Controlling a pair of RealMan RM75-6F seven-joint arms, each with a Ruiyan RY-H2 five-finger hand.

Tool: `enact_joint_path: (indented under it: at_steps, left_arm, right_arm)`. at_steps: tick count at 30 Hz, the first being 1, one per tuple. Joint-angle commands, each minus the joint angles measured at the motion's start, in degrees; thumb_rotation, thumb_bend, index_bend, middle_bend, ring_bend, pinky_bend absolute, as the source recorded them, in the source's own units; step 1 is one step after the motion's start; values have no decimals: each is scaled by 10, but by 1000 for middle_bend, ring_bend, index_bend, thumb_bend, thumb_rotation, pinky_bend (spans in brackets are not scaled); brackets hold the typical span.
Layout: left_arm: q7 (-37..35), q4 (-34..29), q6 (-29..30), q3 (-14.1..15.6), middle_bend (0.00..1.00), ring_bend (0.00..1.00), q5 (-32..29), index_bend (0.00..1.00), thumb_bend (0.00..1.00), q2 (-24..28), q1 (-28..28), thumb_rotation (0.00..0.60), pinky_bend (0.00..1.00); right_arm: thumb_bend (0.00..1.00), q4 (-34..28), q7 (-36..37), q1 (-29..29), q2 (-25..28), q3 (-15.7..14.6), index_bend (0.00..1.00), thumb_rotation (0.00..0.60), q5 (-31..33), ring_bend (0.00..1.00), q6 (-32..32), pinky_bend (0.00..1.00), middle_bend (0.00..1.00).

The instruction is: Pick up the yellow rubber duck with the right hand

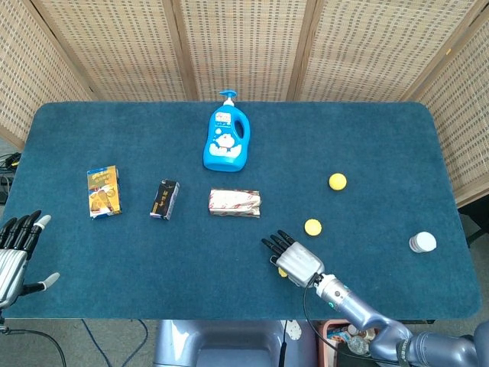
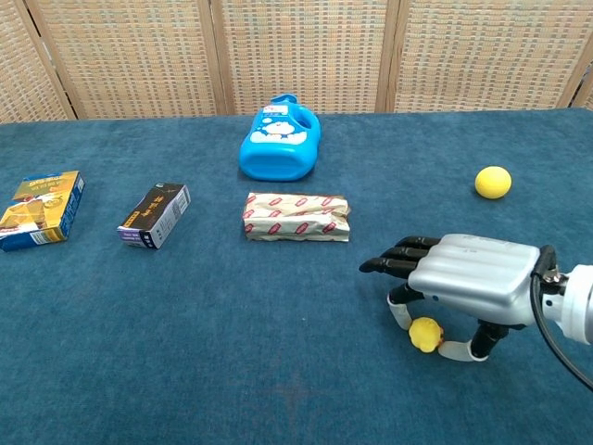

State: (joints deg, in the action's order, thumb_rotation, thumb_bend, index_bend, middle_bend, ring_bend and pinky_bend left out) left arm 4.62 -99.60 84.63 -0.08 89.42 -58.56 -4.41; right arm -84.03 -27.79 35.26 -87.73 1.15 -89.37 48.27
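Note:
The small yellow rubber duck point(image 2: 425, 334) lies on the blue table near the front edge; in the head view only a sliver of the duck point(image 1: 282, 272) shows beside the palm. My right hand point(image 2: 473, 278) hovers palm-down right over it, fingers spread and pointing left. The duck sits between the thumb tip and a downward-curled finger, and both touch it. From the head view the right hand point(image 1: 296, 261) is at the lower centre. My left hand point(image 1: 14, 256) hangs off the table's left edge, fingers apart and holding nothing.
A yellow ball point(image 2: 493, 182) and a flat yellow piece point(image 1: 313, 227) lie beyond the hand. A white bottle point(image 1: 422, 242) stands at the right. A foil packet point(image 2: 296, 216), blue bottle point(image 2: 280, 144), dark box point(image 2: 155, 215) and yellow-blue box point(image 2: 42, 209) lie further left.

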Motion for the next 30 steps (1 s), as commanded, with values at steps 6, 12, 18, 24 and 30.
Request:
enact_joint_path:
  at_steps: [6, 12, 18, 24, 30]
  left_arm:
    - [-1, -1, 1, 2, 0, 0, 2, 0, 0, 1, 1, 600, 0]
    - [-5, 0, 1, 2, 0, 0, 1, 0, 0, 2, 1, 600, 0]
    - [-4, 0, 0, 3, 0, 0, 2, 0, 0, 3, 0, 600, 0]
    - [-3, -1, 1, 6, 0, 0, 9, 0, 0, 2, 0, 600, 0]
    - [-3, -1, -4, 7, 0, 0, 9, 0, 0, 2, -2, 600, 0]
  right_arm:
    - [347, -5, 15, 4, 3, -3, 531, 600, -3, 0, 10, 53, 0]
    - [361, -28, 34, 6, 22, 12, 531, 600, 2, 0, 31, 61, 0]
    - [367, -48, 50, 7, 58, 49, 531, 600, 28, 0, 58, 63, 0]
    - [365, -21, 45, 15, 83, 77, 531, 600, 88, 0, 41, 63, 0]
    - [366, 16, 57, 21, 80, 81, 531, 600, 136, 0, 13, 63, 0]
